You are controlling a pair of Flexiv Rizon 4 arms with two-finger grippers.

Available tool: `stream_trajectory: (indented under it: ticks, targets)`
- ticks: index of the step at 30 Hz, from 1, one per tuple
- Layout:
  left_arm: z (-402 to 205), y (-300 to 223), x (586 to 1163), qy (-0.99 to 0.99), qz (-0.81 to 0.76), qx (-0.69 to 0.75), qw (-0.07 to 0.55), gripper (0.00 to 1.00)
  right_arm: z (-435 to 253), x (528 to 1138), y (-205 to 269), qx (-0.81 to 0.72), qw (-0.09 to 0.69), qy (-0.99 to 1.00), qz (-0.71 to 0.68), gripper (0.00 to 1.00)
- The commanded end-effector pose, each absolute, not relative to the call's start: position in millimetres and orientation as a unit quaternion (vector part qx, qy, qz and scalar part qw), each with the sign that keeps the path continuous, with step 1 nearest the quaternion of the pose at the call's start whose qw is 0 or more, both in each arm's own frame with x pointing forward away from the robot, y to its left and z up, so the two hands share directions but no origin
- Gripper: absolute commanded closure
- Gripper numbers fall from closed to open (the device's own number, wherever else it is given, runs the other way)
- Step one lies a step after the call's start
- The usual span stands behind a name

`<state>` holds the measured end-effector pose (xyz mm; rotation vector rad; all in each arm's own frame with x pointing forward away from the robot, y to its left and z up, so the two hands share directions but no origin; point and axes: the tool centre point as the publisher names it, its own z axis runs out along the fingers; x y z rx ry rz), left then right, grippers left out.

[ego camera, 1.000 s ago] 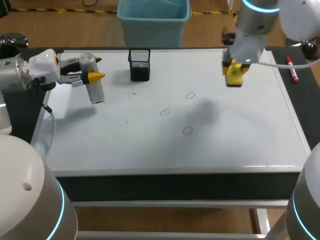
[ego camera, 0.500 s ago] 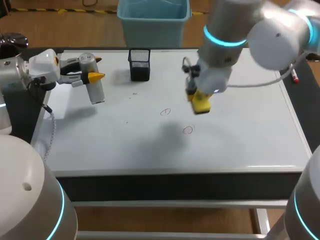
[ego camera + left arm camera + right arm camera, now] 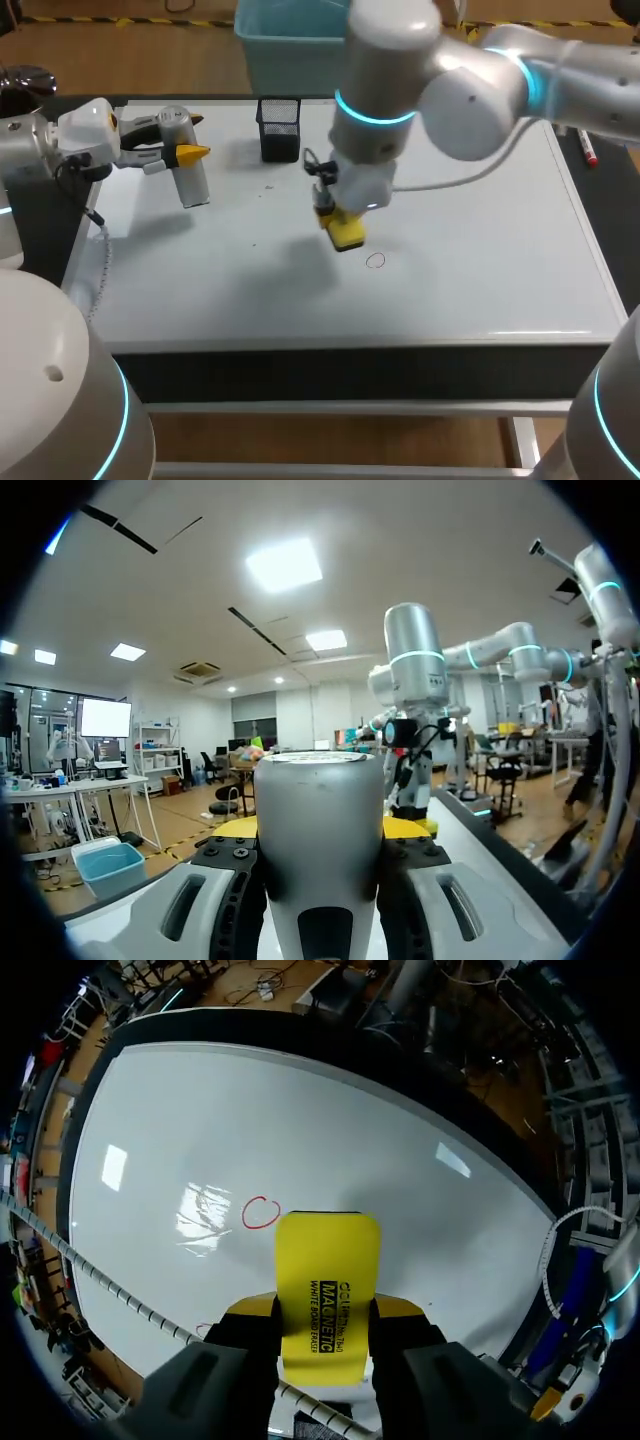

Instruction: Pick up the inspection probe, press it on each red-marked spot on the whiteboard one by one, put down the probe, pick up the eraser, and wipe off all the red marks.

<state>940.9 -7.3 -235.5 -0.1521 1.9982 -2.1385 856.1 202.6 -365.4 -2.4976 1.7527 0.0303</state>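
Observation:
My left gripper (image 3: 183,152) hangs over the whiteboard's (image 3: 480,260) left end, shut on the grey cylindrical probe (image 3: 188,172), which stands upright with its foot well above the board. In the left wrist view the probe (image 3: 320,830) fills the gap between the fingers (image 3: 412,827). My right arm reaches to the middle of the board, its gripper (image 3: 338,212) shut on the yellow eraser (image 3: 347,231). One red circle (image 3: 375,260) shows just right of the eraser. In the right wrist view the eraser (image 3: 328,1290) lies just short of a red circle (image 3: 261,1212); a second red trace (image 3: 205,1330) lies beside the gripper.
A black mesh pen holder (image 3: 279,128) stands at the back of the board, left of centre. A red marker (image 3: 587,148) lies on the dark strip off the board's right edge. My right arm covers the board's middle back area.
My right arm has swept the eraser from the back right to the board's middle, over the spots of two red marks, which no longer show. The left arm has not moved.

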Motion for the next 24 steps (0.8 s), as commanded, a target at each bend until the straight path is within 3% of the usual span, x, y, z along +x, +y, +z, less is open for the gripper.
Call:
stream_trajectory:
  ticks: [1, 24]
  targets:
    - [-234, -7, 940, 0.679, -0.725, -0.052, 0.106, 1.00, -382, 866, 236, -0.821, 0.015, 0.571, 0.009, 1.00]
    - [-234, -7, 940, 0.679, -0.725, -0.052, 0.106, 1.00, -409, 891, 223, -0.823, 0.025, 0.567, 0.001, 1.00]
